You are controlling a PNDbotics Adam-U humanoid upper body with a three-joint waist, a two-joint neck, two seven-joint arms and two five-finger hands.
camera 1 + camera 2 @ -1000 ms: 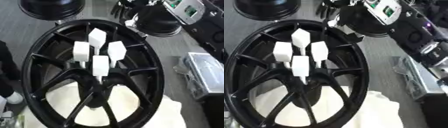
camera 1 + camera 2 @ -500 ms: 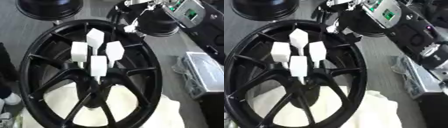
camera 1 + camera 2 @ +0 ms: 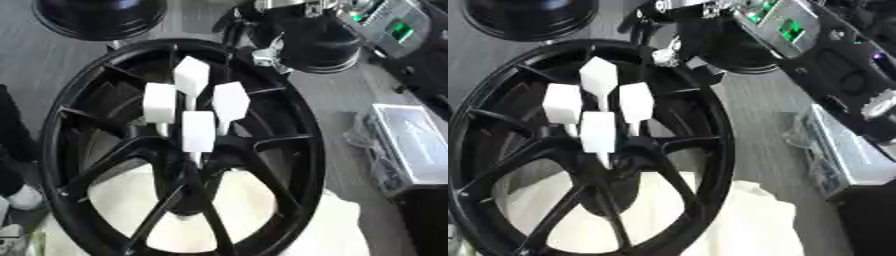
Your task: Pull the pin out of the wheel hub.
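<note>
A black spoked wheel hub (image 3: 289,150) lies flat and fills the middle of both views. Several white pins with blocky heads stand upright around its centre; the farthest (image 3: 191,75) and the nearest (image 3: 199,131) lie in line, with one to the left (image 3: 159,102) and one to the right (image 3: 230,100). My right hand (image 3: 668,50) comes in from the upper right, black with silver joints, and hovers over the hub's far rim, a short way beyond the farthest pin. It touches no pin. Its fingers are blurred. My left hand shows in neither view.
A white cloth (image 3: 337,225) lies under the hub's near side. A second black wheel (image 3: 101,15) sits at the back left. A round black object (image 3: 328,47) lies under my right arm. A silver case (image 3: 416,142) stands at the right. A dark leg and a pale shoe (image 3: 22,197) show at the left edge.
My right arm has come in from the upper right, leftward and down, so its hand is now over the hub's far rim. The pins have not moved.
</note>
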